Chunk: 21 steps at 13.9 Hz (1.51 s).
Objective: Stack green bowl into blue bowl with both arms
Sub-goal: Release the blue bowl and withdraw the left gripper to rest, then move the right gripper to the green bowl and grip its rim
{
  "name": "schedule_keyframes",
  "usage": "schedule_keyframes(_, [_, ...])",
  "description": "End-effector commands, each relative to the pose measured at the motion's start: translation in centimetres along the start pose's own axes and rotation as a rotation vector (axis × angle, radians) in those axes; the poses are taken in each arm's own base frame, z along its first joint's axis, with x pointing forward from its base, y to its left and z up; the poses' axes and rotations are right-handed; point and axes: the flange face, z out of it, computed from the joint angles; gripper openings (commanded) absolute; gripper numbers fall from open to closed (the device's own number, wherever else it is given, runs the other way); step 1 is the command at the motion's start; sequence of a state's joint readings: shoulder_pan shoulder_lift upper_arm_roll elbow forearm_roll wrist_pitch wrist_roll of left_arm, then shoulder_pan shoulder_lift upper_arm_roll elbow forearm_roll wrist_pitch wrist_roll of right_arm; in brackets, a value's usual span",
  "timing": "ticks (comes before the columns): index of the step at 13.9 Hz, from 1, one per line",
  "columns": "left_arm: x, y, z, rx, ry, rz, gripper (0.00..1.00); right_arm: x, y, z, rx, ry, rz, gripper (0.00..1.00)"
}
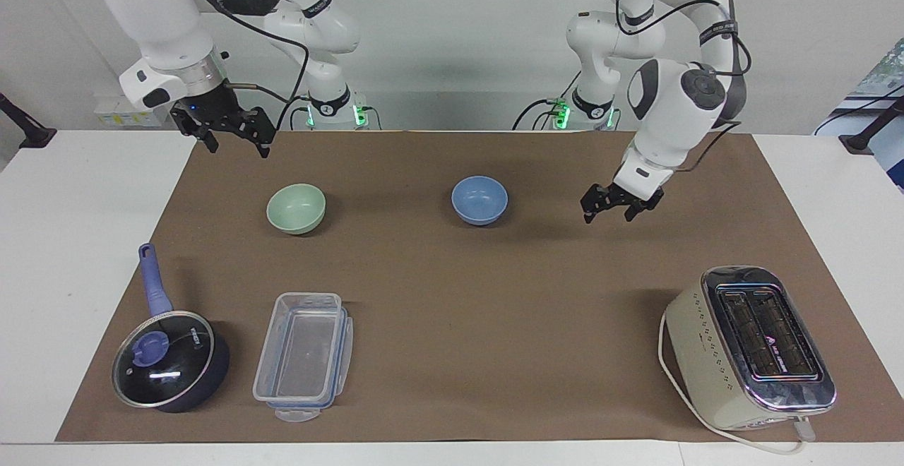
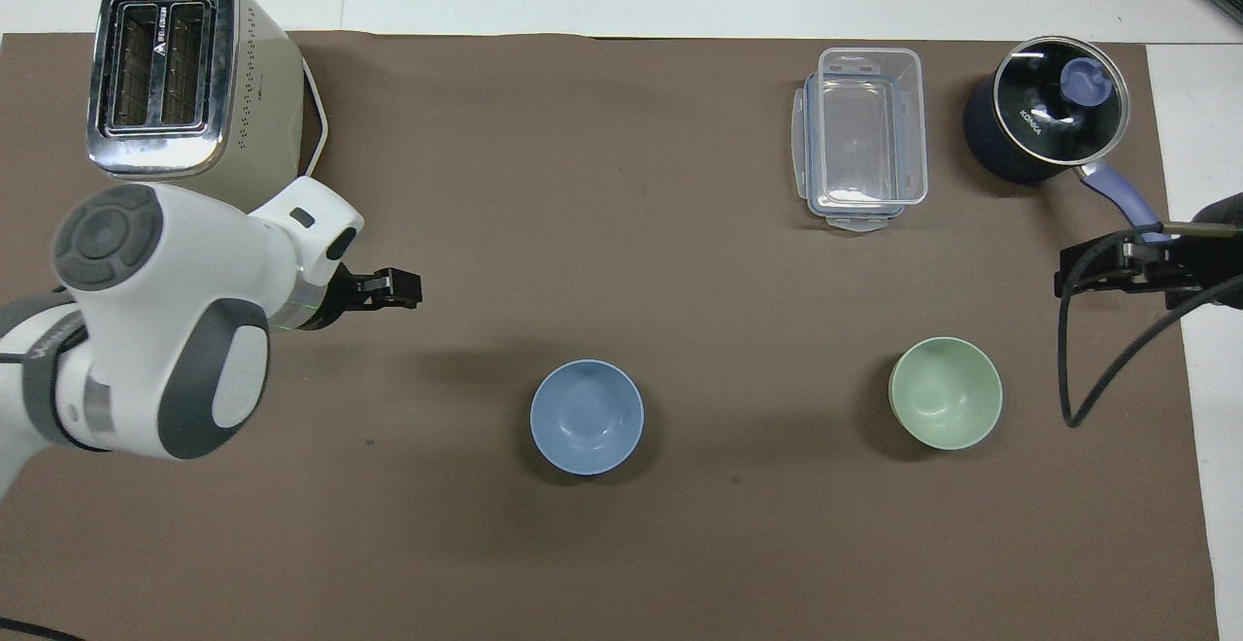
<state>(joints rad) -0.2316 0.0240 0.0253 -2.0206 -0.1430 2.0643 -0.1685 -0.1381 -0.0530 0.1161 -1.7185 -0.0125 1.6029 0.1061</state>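
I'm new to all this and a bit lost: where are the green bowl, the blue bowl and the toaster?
green bowl (image 1: 296, 207), facing view, on its inner hollow.
blue bowl (image 1: 479, 199), facing view, on its inner hollow.
toaster (image 1: 759, 339), facing view, on its slotted top.

Toaster (image 1: 750, 347), saucepan (image 1: 169, 360), plastic container (image 1: 304, 356).

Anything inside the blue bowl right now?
Nothing: the blue bowl is empty, its whole inside showing. The green bowl sits apart on the mat, unstacked.
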Motion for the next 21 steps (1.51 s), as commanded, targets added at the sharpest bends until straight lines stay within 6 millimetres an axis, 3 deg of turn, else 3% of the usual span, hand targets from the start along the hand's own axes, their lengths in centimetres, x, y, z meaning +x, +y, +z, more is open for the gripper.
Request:
schedule_keyframes(1, [1.0,-3.5,-3.2,-0.01,-0.03,0.057,1.0,-1.8,1.4,2.9,0.014,0.007,-0.024,1.0])
schedule_keyframes(5, [2.2,-7.0,-7.7,0.041,-0.016,0.084,1.0,-2.0,2.4,7.7,0.014,-0.015,-0.026,1.0])
schedule_keyframes(9, [2.9,-8.2,-12.3,0.082,0.008,0.076,1.0,-2.6,4.3,12.4,0.019,-0.041,-0.04,1.0])
schedule_keyframes(14, [2.4,-8.4,-16.2,0.16,-0.036,0.086,1.0,-3.7,5.7,18.5,0.039,-0.038,-0.056,1.0])
schedule_keyframes(21, [2.1,-8.5,-16.6,0.152,-0.032,0.088,1.0,-4.3,6.0,25.1,0.043,-0.03,-0.061,1.0])
